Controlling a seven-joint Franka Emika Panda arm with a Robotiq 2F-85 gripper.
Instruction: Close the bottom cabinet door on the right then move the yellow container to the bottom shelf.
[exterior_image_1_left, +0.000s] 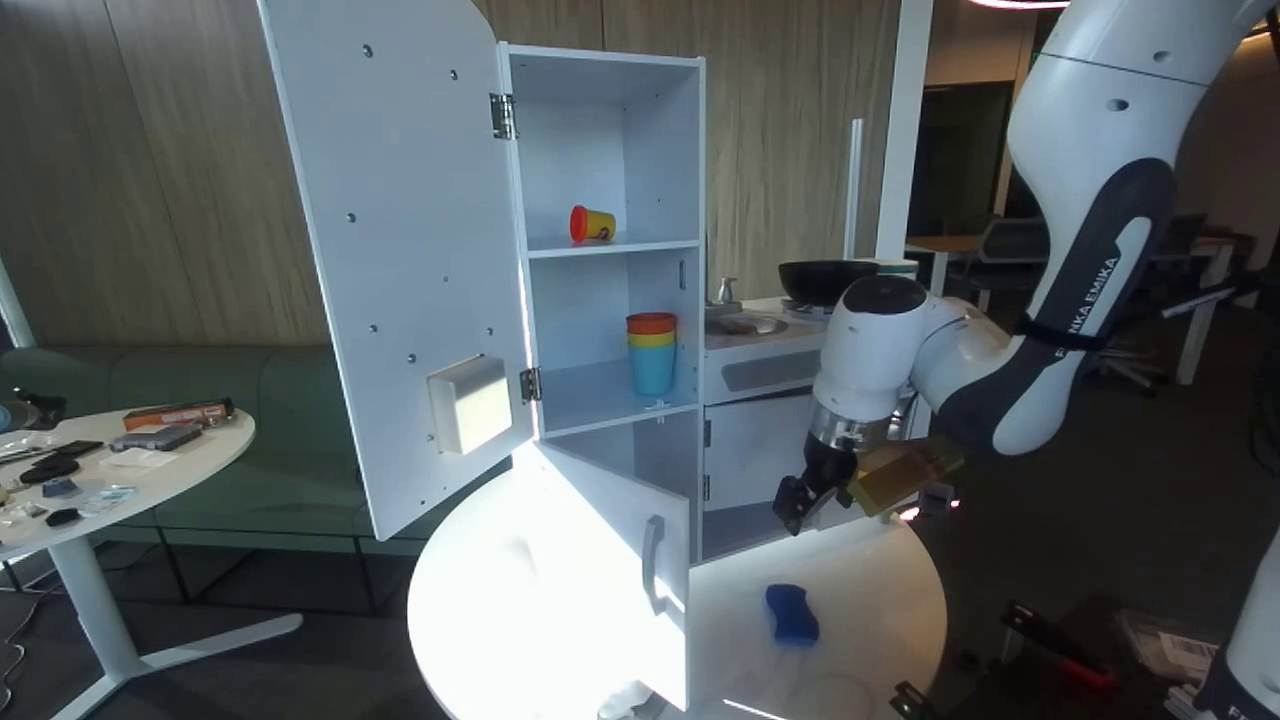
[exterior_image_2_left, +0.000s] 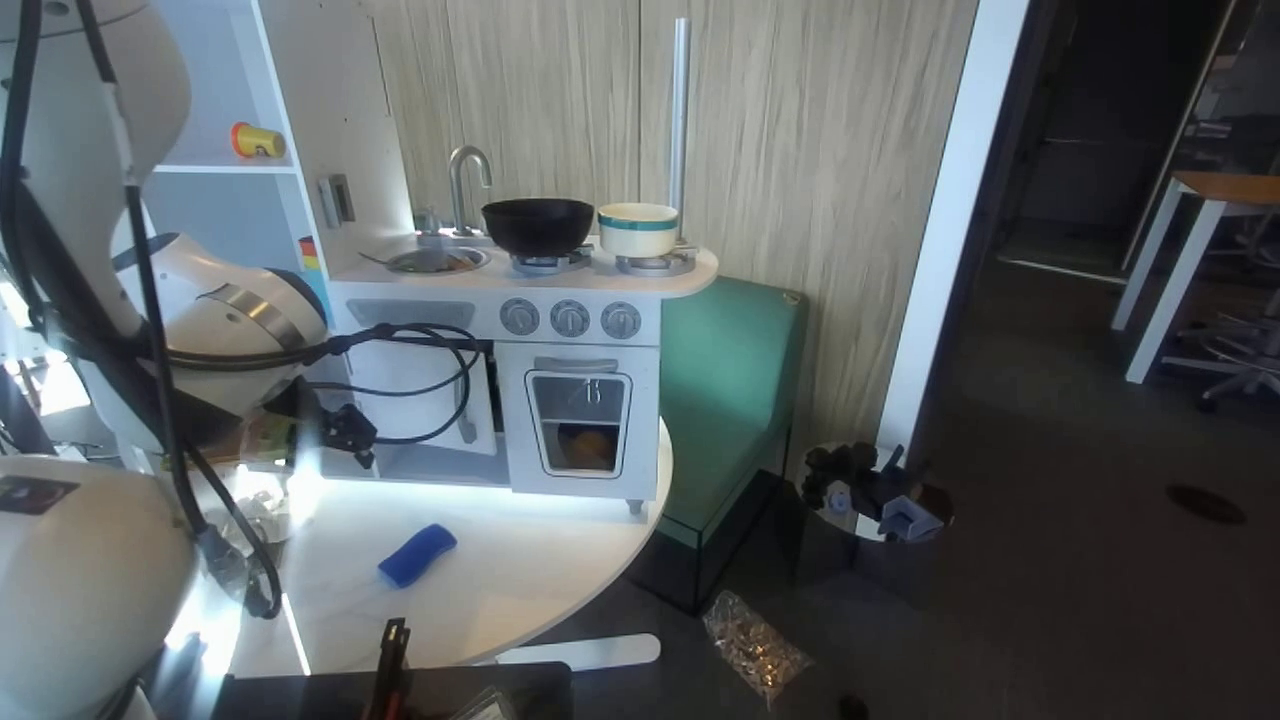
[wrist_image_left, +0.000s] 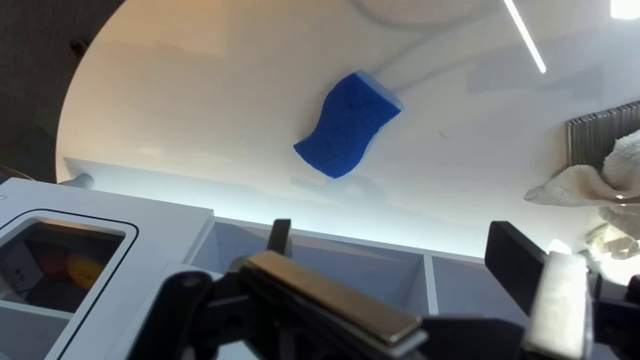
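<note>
lying sideways, the yellow container (exterior_image_1_left: 597, 225) is red-capped.

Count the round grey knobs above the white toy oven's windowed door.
3, in a row below the white countertop in an exterior view: left knob, middle knob, right knob; none looks hidden.

Sponge (exterior_image_1_left: 793, 614) on table (exterior_image_1_left: 880, 620), below the gripper (wrist_image_left: 390, 235); container (exterior_image_1_left: 598, 225) on higher shelf (exterior_image_1_left: 660, 243), cups (exterior_image_1_left: 653, 368) on middle shelf (exterior_image_1_left: 590, 400), both above its level.
</note>
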